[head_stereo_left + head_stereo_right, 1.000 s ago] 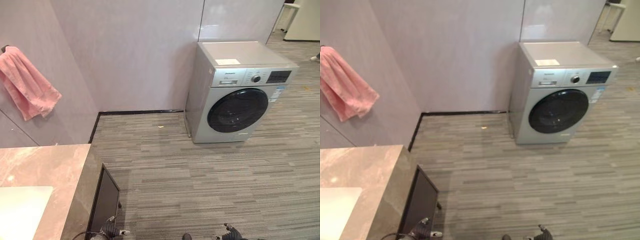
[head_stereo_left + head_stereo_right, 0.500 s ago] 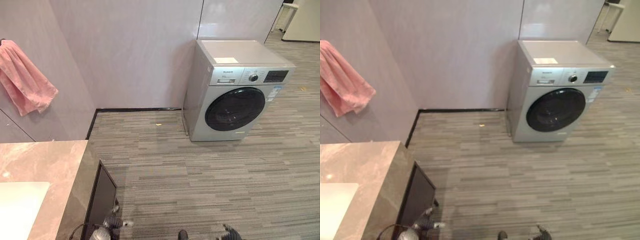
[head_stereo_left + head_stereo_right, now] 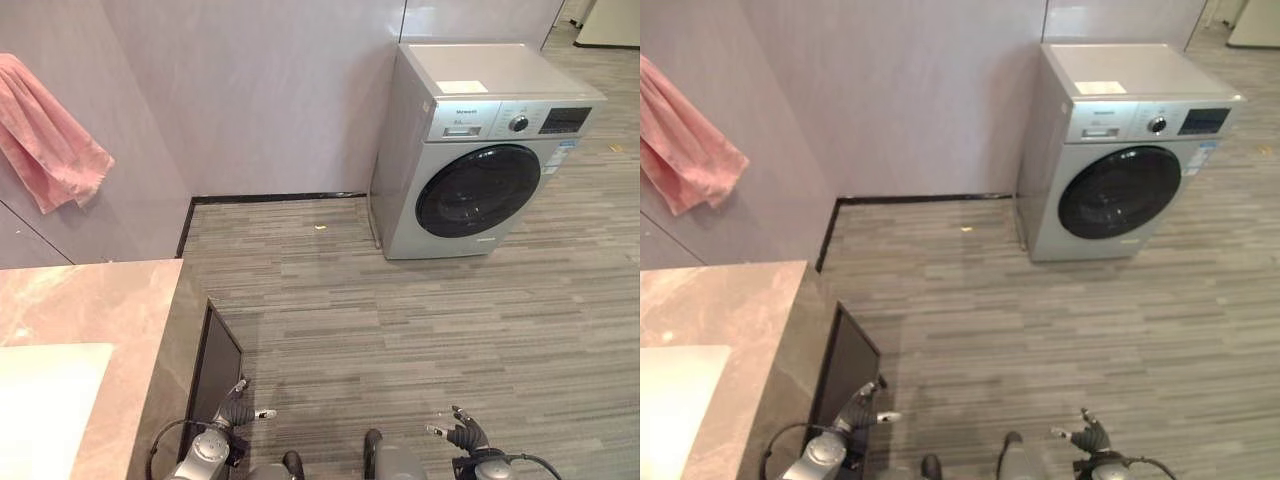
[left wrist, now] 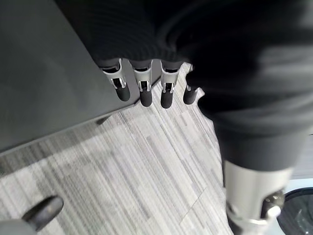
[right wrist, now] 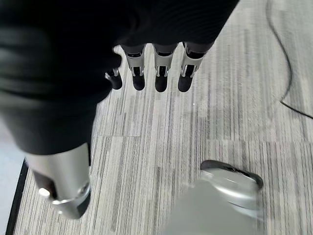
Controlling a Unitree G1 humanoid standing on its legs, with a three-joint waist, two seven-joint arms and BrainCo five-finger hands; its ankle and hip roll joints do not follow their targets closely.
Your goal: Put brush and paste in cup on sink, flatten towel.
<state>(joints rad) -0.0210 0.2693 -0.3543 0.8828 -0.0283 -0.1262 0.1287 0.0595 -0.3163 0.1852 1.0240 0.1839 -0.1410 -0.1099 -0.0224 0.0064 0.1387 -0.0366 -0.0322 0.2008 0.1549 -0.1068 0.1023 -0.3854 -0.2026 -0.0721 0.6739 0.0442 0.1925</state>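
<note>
Both arms hang low at the robot's sides. The left hand sits beside the dark side panel of the vanity cabinet; in the left wrist view its fingers are straight and relaxed over the floor, holding nothing. The right hand hangs over the grey striped plank floor; in the right wrist view its fingers are likewise extended and loose, empty.

The crumpled pink towel hangs bunched on the pale grey wall, above and behind the pink-beige marble countertop with its white rectangular sink basin. A silver front-loading washing machine with a dark round door stands against the far wall.

Versus 0.5 s ago: the whole scene has shifted, so the camera moved. Both hands show more fully at the lower edge. Towel unchanged on the wall.
</note>
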